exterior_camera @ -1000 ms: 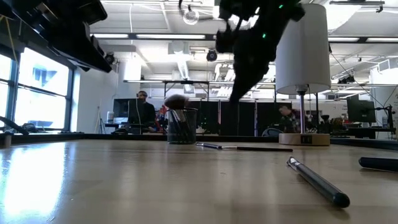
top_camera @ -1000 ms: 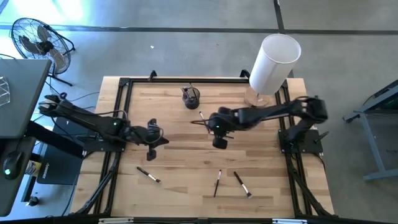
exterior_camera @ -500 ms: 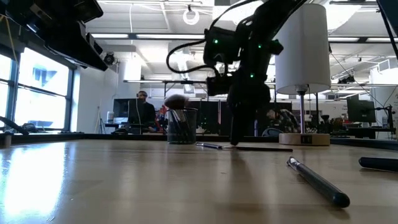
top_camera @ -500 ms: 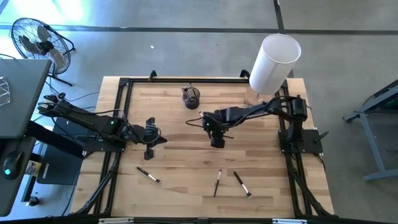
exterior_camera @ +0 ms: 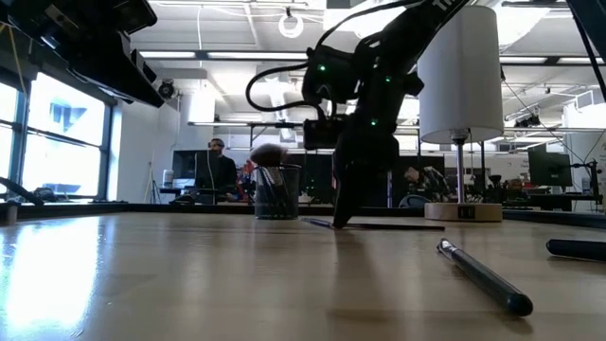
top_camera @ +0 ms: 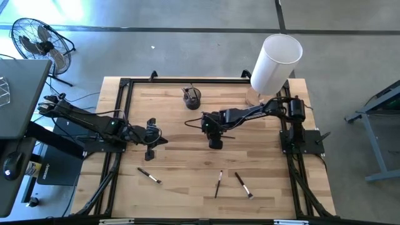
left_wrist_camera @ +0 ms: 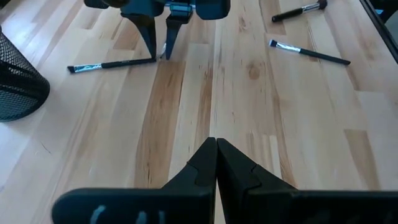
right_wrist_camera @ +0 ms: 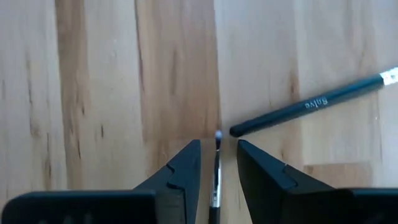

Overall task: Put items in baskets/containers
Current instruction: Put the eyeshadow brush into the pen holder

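Straddling a thin makeup brush (right_wrist_camera: pixel 216 174) near the table's (top_camera: pixel 175 156) centre, the right gripper (right_wrist_camera: pixel 217 163) stands open, fingers flanking the handle's long axis.

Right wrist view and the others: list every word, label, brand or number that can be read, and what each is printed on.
"Sylve", or close to it: small pale lettering on the dark handle of the makeup brush lying just beyond the right gripper; the letters are small, so the spelling is uncertain.
Nothing readable on the second brush between that gripper's open fingers, nor on the mesh cup.
High, low and left wrist views: no legible text.
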